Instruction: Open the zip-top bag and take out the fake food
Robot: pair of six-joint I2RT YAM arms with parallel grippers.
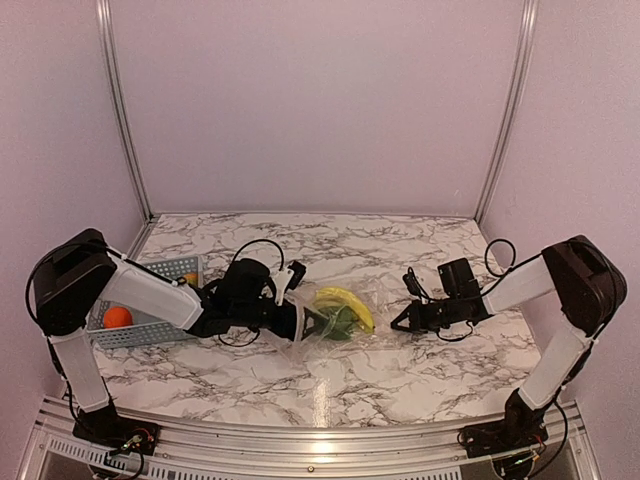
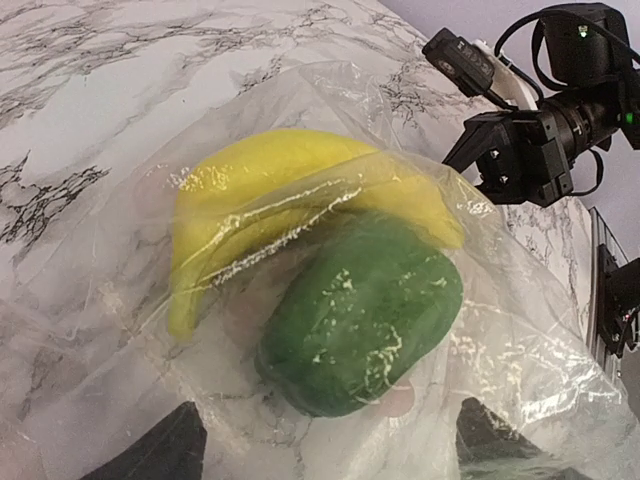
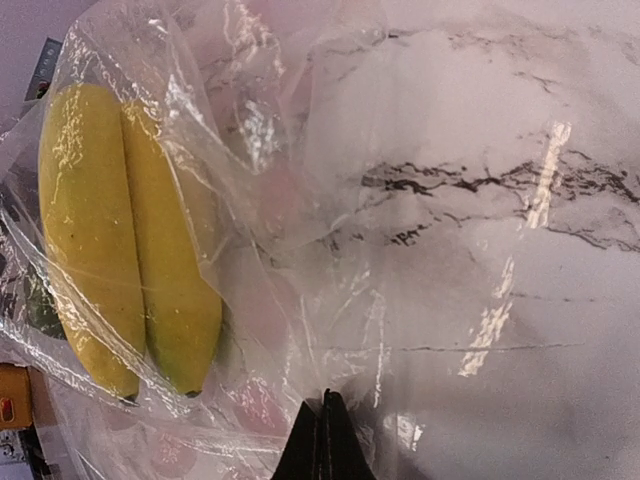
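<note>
A clear, crinkly zip-top bag [image 1: 345, 325] of thin glossy film lies rumpled at the middle of the white, grey-veined marble-look counter [image 1: 430, 250], between the two arms. Inside it sits a curved, smooth yellow plastic banana [image 2: 250, 190] with dark tips. Touching its inner side is a lumpy, matte dark-green plastic vegetable [image 2: 365, 320] with a rounded, blocky shape. The film is stretched over both and creased into bright wrinkles.

The left fingers [image 2: 150, 450] are spread wide apart at the bag's left end. Their dark wedge tips show dimly through the plastic on either side of the green vegetable; whether they touch it cannot be told. The right fingers [image 3: 315, 450] are pressed flat together into a narrow black point at the bag's right edge, with the film gathered into them.

Well to the left, beside the left arm, stands a light blue slatted plastic basket [image 1: 165, 270]. A smooth orange ball [image 1: 118, 317] lies in it.
</note>
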